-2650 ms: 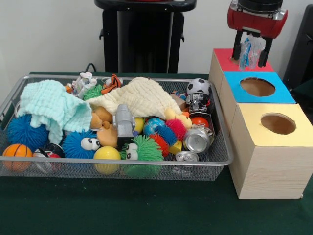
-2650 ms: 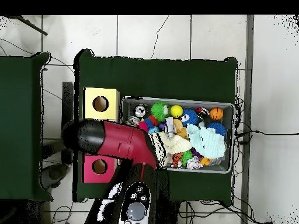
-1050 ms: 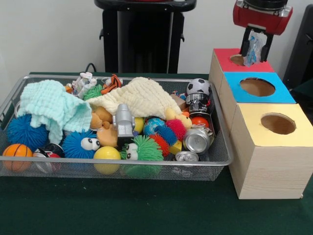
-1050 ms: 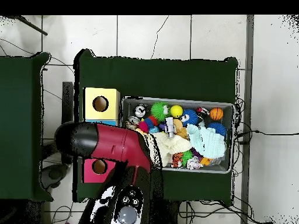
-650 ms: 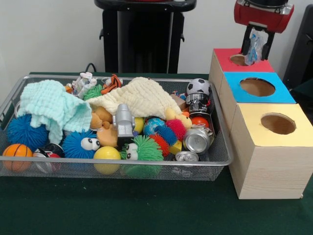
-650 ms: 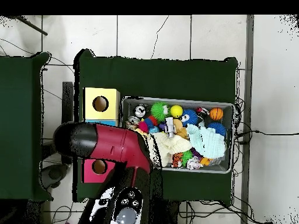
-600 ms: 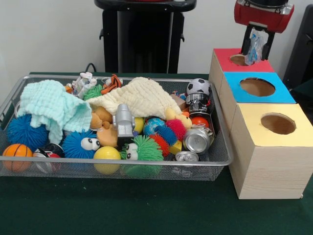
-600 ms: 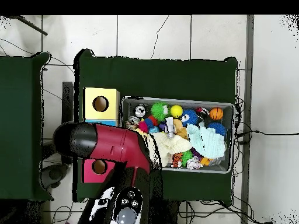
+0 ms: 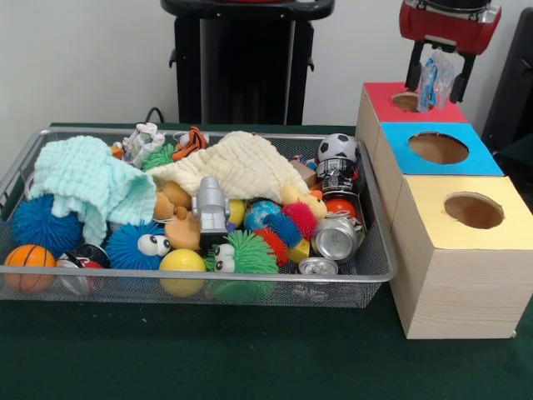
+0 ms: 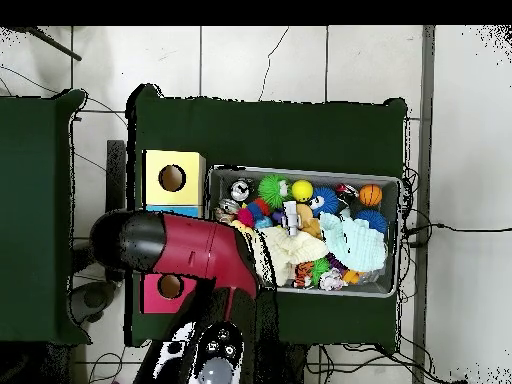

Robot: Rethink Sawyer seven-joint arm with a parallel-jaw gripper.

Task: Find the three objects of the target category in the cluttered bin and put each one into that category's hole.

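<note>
My gripper (image 9: pixel 438 80) hangs at the top right of the front view, open around a clear wrinkled plastic bottle (image 9: pixel 434 73) with a blue-white label. The bottle hangs just above the back of the red-topped box (image 9: pixel 379 94), a little right of its hole (image 9: pixel 406 101). The blue-topped box's hole (image 9: pixel 438 147) lies in front of and below the gripper. The wire mesh bin (image 9: pixel 376 271) is to the left, full of toys. A crumpled clear plastic piece (image 9: pixel 143 138) lies at its back left. In the overhead view my arm (image 10: pixel 190 248) covers the gripper and the blue box.
The yellow-topped box (image 9: pixel 466 250) stands nearest the camera, also seen in the overhead view (image 10: pixel 172 178). Silver cans (image 9: pixel 336 237), a soccer ball (image 9: pixel 337 147), two cloths (image 9: pixel 237 167), spiky balls and a basketball (image 9: pixel 27 265) fill the bin. The black pedestal (image 9: pixel 246 62) stands behind.
The gripper has opened wider with the bottle still in it. The bin's contents have not moved.
</note>
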